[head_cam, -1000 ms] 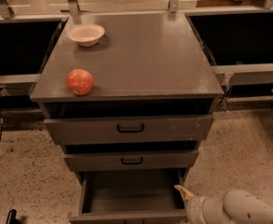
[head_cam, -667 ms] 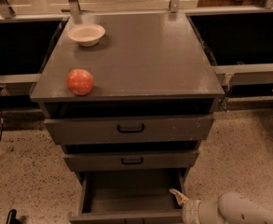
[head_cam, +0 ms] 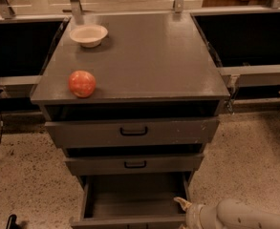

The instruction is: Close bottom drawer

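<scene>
Grey bottom drawer (head_cam: 130, 200) is pulled well out, box open to view, with its front panel at the very bottom of my view, so no handle is visible. Low at its right front corner sits the gripper (head_cam: 184, 213), touching or just beside the right side wall; I can't separate the two. I can't tell whether it's open or closed either, though it doesn't look to have hold of anything. Pale arm (head_cam: 247, 216) trails off to the right of it. Up and behind the gripper are the middle drawer (head_cam: 134, 164) and top drawer (head_cam: 130, 132), both shut or close to it, handles showing. Further up, on the counter (head_cam: 149, 56), there's a red apple (head_cam: 82, 83) near the left front edge and a cream bowl (head_cam: 88, 35) back left, well apart. Risks as I read them: contact is at one corner, not mid-panel, so a push from there could rack the drawer on its runners and jam it half shut. If the gripper is inside the box line rather than in front of the panel, it pushes nothing or gets pinched under the middle drawer. A hard shove could jolt the cabinet and roll the apple off. Better to get in front of the panel, nearer centre, then push straight back.
</scene>
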`<state>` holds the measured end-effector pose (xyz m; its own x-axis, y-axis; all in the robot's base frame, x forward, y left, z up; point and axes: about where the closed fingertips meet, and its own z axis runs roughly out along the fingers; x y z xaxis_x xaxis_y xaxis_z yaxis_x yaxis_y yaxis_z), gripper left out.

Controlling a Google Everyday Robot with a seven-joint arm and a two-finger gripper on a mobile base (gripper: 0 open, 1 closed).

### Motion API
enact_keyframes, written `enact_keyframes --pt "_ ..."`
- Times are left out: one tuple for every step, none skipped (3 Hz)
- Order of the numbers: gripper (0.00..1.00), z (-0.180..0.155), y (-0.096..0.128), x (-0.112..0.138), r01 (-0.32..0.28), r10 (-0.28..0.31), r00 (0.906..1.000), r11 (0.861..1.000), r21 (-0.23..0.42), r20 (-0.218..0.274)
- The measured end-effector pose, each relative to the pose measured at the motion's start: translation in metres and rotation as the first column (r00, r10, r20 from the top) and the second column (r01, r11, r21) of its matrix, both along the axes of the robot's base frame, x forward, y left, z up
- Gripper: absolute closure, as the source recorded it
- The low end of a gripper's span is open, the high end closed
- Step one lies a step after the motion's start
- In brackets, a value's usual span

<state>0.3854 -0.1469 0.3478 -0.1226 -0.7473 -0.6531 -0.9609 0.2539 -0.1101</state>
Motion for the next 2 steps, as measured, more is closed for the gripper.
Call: enact_keyframes --pt "0.42 -0.044 -0.012 0.008 0.023 -0.022 0.9997 0.999 -0.046 0.009" --pt "0.65 -0.081 -0.013 0.012 -0.008 0.01 0.9996 0.999 -0.052 0.027"
